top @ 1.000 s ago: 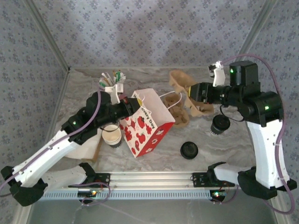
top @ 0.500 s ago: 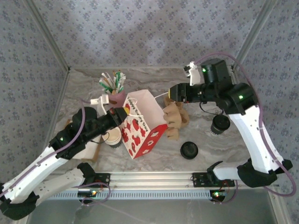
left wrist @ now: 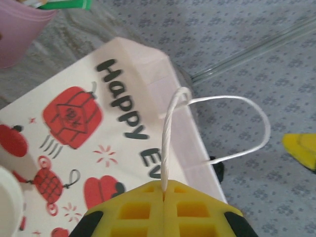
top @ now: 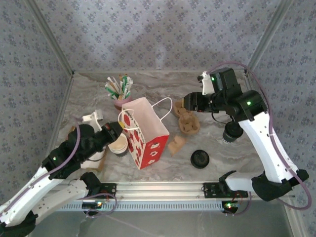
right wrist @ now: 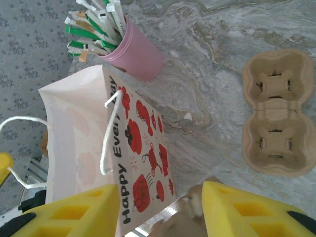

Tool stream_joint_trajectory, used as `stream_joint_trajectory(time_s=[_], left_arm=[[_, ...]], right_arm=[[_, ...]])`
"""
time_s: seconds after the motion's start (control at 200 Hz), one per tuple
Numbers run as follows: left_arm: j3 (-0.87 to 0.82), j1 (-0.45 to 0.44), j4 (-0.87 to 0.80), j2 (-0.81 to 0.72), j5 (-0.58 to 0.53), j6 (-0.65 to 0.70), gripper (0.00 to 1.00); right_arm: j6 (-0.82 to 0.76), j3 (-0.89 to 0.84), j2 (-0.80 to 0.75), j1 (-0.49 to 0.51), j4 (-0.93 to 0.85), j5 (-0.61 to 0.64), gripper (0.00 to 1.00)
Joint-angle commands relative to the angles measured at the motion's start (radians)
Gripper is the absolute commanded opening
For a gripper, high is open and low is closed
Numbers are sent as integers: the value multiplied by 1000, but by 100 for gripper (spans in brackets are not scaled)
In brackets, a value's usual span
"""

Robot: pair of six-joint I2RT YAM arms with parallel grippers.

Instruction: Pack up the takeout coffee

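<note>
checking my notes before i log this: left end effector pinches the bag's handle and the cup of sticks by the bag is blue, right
Not quite: the cup is pink, not blue, as the right wrist view shows. The rest holds: the left end effector pinches the handle of the bag, and the cup of sticks stands by the bag.

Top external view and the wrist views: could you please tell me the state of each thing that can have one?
Gift bag: upright, mouth open.
Left end effector: shut on the bag's string handle.
Right end effector: open.
Paper cup: upright, no lid.
Black lid: loose on the table.
Cup carrier: flat on the table, empty.
Dark cup: on the table, lidded or not unclear.
Pink cup: upright, filled with sticks.
</note>
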Motion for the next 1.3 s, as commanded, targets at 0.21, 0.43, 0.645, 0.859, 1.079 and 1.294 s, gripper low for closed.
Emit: stream_joint_trajectory(time_s=[0.21, 0.43, 0.645, 0.859, 1.079, 1.294], left_arm=[[-23, 1, -112, -82, -67, -39, 0], [-27, 1, -161, -95, -91, -37, 3], [-3, 2, -180, -69, -101, -10, 39], [35, 3, -208, -45, -104, 18, 74], [70, 2, -260, -43, -118, 37, 98], [100, 3, -302, -41, -130, 49, 100]], right_arm=[[23, -145, -116, -25, -26, -9, 54], [60, -388, -192, -1, 32, -34, 53], [138, -645, -249, 155, 98, -31, 52], [223, -823, -257, 369, 209, 15, 55], [286, -912, -208, 602, 282, 246, 71], [320, -925, -121, 754, 341, 364, 85]])
